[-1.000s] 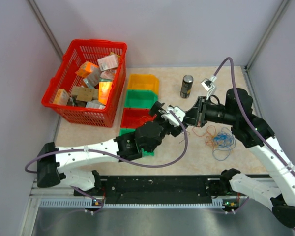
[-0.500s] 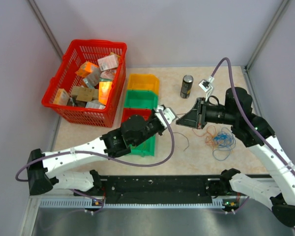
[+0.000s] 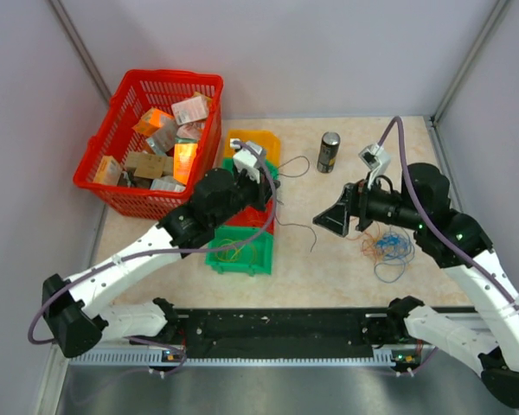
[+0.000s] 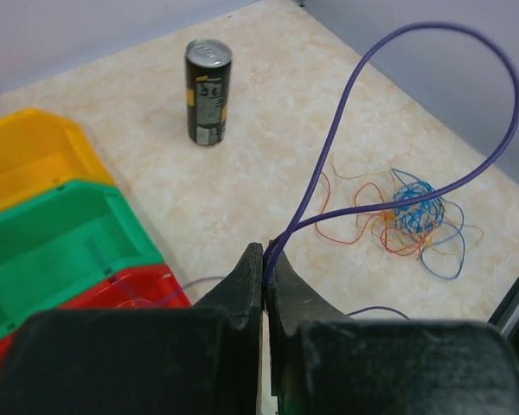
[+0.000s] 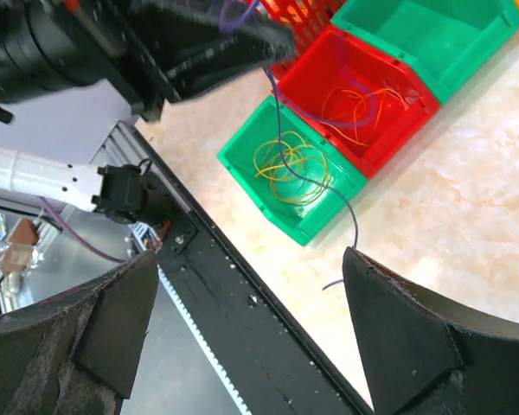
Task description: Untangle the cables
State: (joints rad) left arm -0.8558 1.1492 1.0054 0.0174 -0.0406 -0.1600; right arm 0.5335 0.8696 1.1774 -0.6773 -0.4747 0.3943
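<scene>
The cables lie as a tangle of orange and blue loops (image 3: 387, 245) on the table at the right, also seen in the left wrist view (image 4: 411, 212). My left gripper (image 3: 273, 179) hovers over the coloured bins, shut on a thin purple cable (image 4: 346, 95) pinched as a loop between its jaws (image 4: 265, 259). The purple cable's loose end trails down onto the table (image 3: 312, 233). My right gripper (image 3: 329, 216) stands wide open (image 5: 251, 255) left of the tangle, nothing between its fingers. The purple cable (image 5: 281, 130) hangs beside one fingertip (image 5: 363, 268).
A row of small bins: yellow (image 3: 253, 143), green (image 5: 424, 35), red (image 5: 389, 143) holding orange wire, green (image 5: 242, 164) holding yellow wire. A red basket (image 3: 121, 112) of boxes stands at the back left. A dark can (image 3: 329, 152) stands at the back.
My left gripper has shut on the purple cable and moved back and left over the bins, drawing it along. My right gripper has opened and let go, shifting slightly right.
</scene>
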